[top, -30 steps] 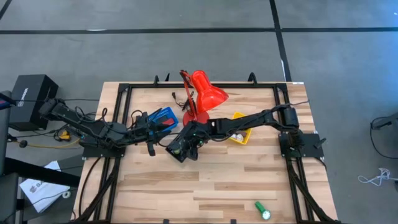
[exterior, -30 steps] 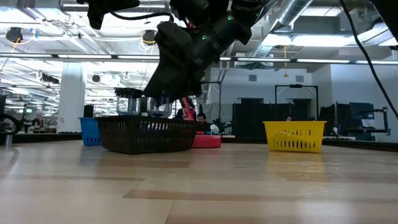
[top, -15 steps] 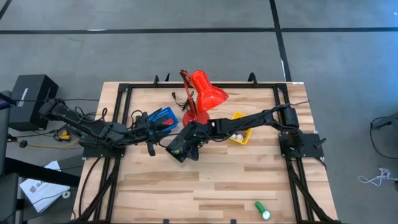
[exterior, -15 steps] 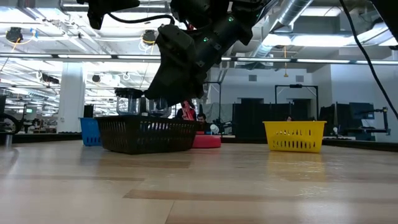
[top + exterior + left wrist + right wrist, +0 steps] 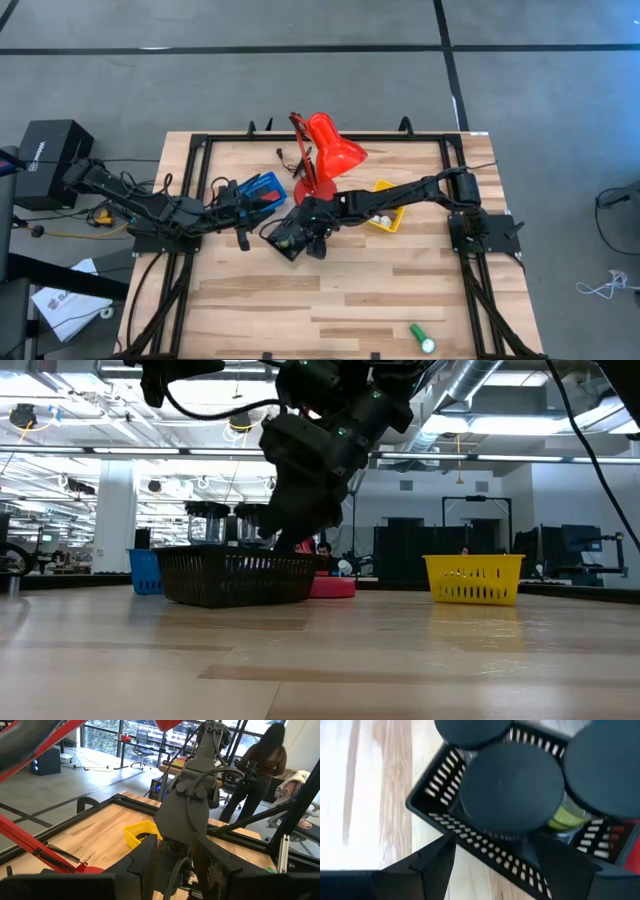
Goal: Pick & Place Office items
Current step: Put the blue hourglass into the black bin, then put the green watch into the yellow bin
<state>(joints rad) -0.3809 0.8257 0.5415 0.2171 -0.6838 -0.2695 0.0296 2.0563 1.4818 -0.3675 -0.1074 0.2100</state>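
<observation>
The black tray (image 5: pixel 235 577) stands mid-table and holds jars with black round disc lids (image 5: pixel 512 787); a yellow-green item (image 5: pixel 563 818) shows between them. My right gripper (image 5: pixel 308 234) hovers just over the tray's right side, open. In its wrist view (image 5: pixel 497 865) the fingers stand on either side of the tray wall (image 5: pixel 470 845), above it. My left gripper (image 5: pixel 241 238) waits left of the tray, open (image 5: pixel 182 870), facing the right arm. A green cylinder (image 5: pixel 422 338) lies on its side by the table's near edge.
The red desk lamp (image 5: pixel 325 150) stands behind the black tray, its base (image 5: pixel 330 587) close to it. The blue tray (image 5: pixel 262 188) sits far-left of it and the yellow tray (image 5: pixel 388 218) to the right. A person (image 5: pixel 265 765) stands beyond the table.
My right gripper has shifted a little toward the table's right above the black tray, uncovering more of the jars there in the low view. Its fingers have stayed open. The tray and the left arm have kept still.
</observation>
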